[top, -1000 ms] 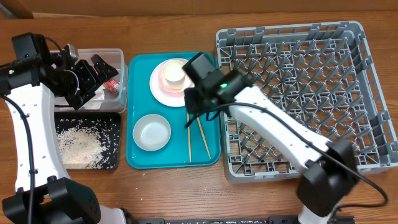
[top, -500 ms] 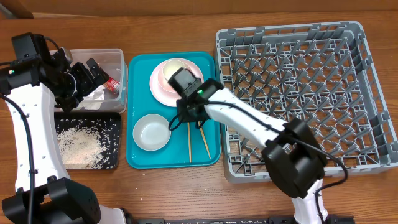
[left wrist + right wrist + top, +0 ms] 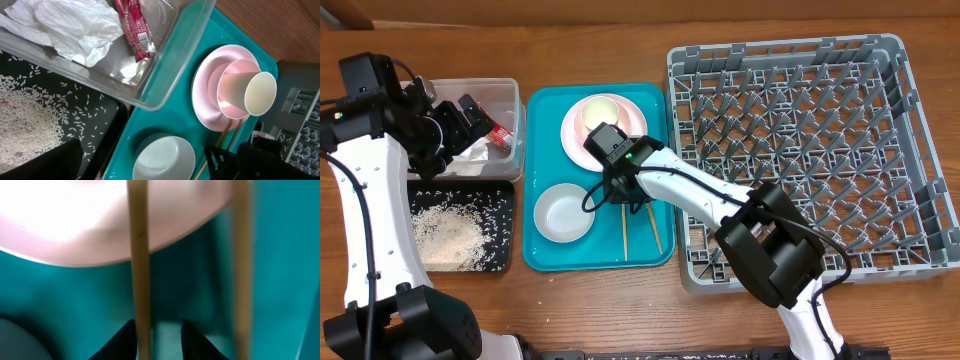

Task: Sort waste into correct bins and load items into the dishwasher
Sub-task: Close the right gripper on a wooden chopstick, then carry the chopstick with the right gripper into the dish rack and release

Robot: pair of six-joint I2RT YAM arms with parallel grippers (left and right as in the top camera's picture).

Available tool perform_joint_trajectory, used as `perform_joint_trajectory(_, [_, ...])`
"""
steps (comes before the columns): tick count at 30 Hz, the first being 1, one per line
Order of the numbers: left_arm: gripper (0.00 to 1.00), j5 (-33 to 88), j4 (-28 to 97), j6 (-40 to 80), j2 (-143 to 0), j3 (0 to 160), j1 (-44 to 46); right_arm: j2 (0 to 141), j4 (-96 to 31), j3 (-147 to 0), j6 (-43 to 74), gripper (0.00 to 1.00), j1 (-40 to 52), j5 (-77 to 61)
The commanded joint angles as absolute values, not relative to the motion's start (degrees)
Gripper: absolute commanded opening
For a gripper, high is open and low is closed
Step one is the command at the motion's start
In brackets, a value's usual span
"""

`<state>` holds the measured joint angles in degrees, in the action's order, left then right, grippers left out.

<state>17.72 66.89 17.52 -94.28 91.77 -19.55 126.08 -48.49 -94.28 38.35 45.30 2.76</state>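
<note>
Right gripper (image 3: 159,332) has come down onto the chopsticks (image 3: 138,255); jaws narrow, straddling one stick, not yet pinched. Left gripper (image 3: 460,120) hangs wide open. Chopstick pickup looks next.

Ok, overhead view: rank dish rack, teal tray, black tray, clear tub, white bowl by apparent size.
1. dish rack
2. teal tray
3. black tray and clear tub: too alike to rank, tub partly hidden
4. white bowl

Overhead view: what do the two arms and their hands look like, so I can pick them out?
The left arm and right arm have smooth white shells with black joints; a thin black cable runs along each. The left hand and right hand are black. A small green light shows at the right wrist.
</note>
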Motion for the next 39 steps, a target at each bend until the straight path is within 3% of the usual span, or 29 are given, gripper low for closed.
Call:
perform_joint_trajectory(1, [1.0, 17.1, 67.0, 16.3, -92.9, 92.7, -19.5, 127.7, -48.3, -94.1, 39.3, 0.26, 46.0, 1.2])
perform_joint_trajectory(4, [1.0, 17.1, 67.0, 16.3, -92.9, 92.7, -19.5, 127.7, -48.3, -94.1, 39.3, 0.06, 46.1, 0.6])
perform_joint_trajectory(5, [1.0, 17.1, 67.0, 16.3, -92.9, 92.7, -19.5, 127.7, -48.2, -94.1, 39.3, 0.04, 46.1, -0.4])
perform_joint_trajectory(15, [1.0, 17.1, 67.0, 16.3, -92.9, 92.7, -19.5, 124.2, -55.1, -100.8, 36.7, 0.04, 45.6, -3.0])
perform_joint_trajectory(23, [1.0, 17.1, 67.0, 16.3, -92.9, 92.7, -19.5, 114.5, -69.0, -107.0, 35.3, 0.04, 42.6, 13.1])
perform_joint_trajectory(28, [1.0, 17.1, 67.0, 16.3, -92.9, 92.7, -19.5, 111.8, -73.3, -107.0, 27.5, 0.04, 38.7, 17.4])
perform_joint_trajectory(39, [1.0, 17.1, 67.0, 16.3, -92.9, 92.7, -19.5, 112.2, -70.4, -101.8, 22.2, 0.04, 30.3, 16.1])
